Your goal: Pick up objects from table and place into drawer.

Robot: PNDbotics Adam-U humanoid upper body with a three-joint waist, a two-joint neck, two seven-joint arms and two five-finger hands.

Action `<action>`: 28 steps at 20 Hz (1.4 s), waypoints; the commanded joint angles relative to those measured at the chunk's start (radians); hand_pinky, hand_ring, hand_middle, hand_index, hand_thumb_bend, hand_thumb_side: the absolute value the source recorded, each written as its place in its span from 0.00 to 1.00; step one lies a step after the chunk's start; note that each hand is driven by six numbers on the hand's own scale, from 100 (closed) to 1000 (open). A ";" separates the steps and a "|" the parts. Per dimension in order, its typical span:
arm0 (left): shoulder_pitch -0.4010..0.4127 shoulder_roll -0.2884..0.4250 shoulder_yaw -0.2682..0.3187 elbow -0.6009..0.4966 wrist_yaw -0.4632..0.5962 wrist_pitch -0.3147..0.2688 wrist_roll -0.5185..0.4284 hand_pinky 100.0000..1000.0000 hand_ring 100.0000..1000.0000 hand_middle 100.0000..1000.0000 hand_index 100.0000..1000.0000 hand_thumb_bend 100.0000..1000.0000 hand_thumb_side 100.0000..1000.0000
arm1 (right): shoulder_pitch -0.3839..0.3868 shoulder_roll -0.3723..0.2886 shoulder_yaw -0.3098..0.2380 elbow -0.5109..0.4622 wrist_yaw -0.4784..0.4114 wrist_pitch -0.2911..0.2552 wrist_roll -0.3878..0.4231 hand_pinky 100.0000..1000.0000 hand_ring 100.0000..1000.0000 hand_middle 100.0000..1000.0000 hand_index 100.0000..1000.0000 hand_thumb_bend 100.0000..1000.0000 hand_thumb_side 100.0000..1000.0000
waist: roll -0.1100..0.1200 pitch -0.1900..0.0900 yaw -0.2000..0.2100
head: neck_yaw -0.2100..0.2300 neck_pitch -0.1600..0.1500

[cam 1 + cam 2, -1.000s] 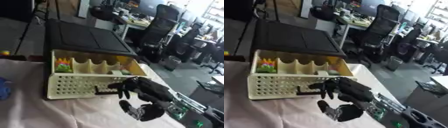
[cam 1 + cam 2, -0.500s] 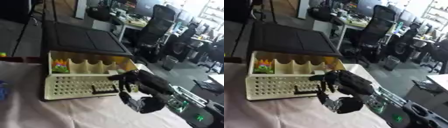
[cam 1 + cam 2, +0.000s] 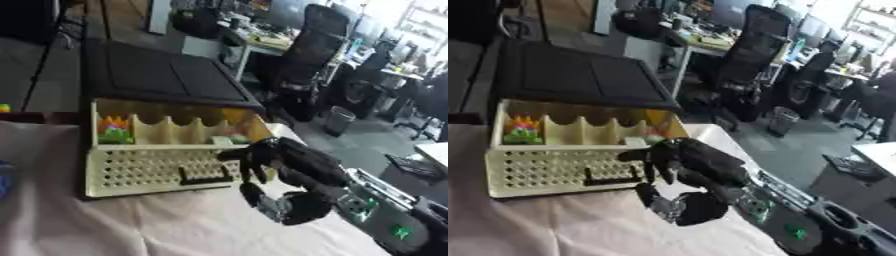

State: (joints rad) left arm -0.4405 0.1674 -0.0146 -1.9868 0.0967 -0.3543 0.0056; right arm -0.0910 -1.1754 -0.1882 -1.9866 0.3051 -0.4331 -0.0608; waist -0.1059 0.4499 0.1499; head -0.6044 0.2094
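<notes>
Currently right hand [image 3: 280, 162] hovers at drawer [image 3: 166, 170] front right corner, fingers curled, nothing visibly held; likely just let go of the drawer handle. Left hand out of view.

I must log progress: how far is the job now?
Done: colourful things already lie in the drawer. In hand: the right hand hangs at the drawer's right front corner, fingers curled; whether it holds anything I cannot tell. Left: a blue thing lies at the table's left edge.
</notes>
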 commanded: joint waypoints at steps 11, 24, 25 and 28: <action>0.000 0.022 0.020 -0.013 0.009 -0.033 0.026 0.54 0.51 0.63 0.86 0.09 0.96 | -0.045 -0.003 -0.103 -0.013 -0.418 -0.152 -0.004 0.41 0.19 0.33 0.93 0.00 1.00 | 0.056 -0.057 -0.021 | 0.196 0.072; -0.013 0.036 0.023 -0.013 0.014 -0.054 0.044 0.54 0.52 0.64 0.86 0.08 0.94 | -0.065 0.140 -0.167 -0.013 -0.857 -0.190 0.031 0.61 0.38 0.42 0.95 0.00 1.00 | 0.083 -0.068 -0.047 | 0.236 0.062; -0.015 0.037 0.023 -0.013 0.015 -0.055 0.044 0.54 0.52 0.64 0.86 0.08 0.94 | -0.067 0.153 -0.171 -0.013 -0.883 -0.196 0.029 0.61 0.39 0.42 0.95 0.00 1.00 | 0.085 -0.068 -0.050 | 0.237 0.059; -0.018 0.038 0.023 -0.013 0.016 -0.059 0.046 0.54 0.52 0.64 0.86 0.08 0.94 | -0.072 0.177 -0.182 -0.013 -0.937 -0.219 0.019 0.61 0.40 0.43 0.94 0.00 1.00 | 0.090 -0.067 -0.056 | 0.241 0.055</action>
State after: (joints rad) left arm -0.4458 0.1855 0.0031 -1.9868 0.1087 -0.4086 0.0503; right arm -0.1547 -0.9833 -0.3491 -1.9870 -0.6022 -0.6417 -0.0401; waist -0.0147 0.4075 0.0952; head -0.3674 0.2778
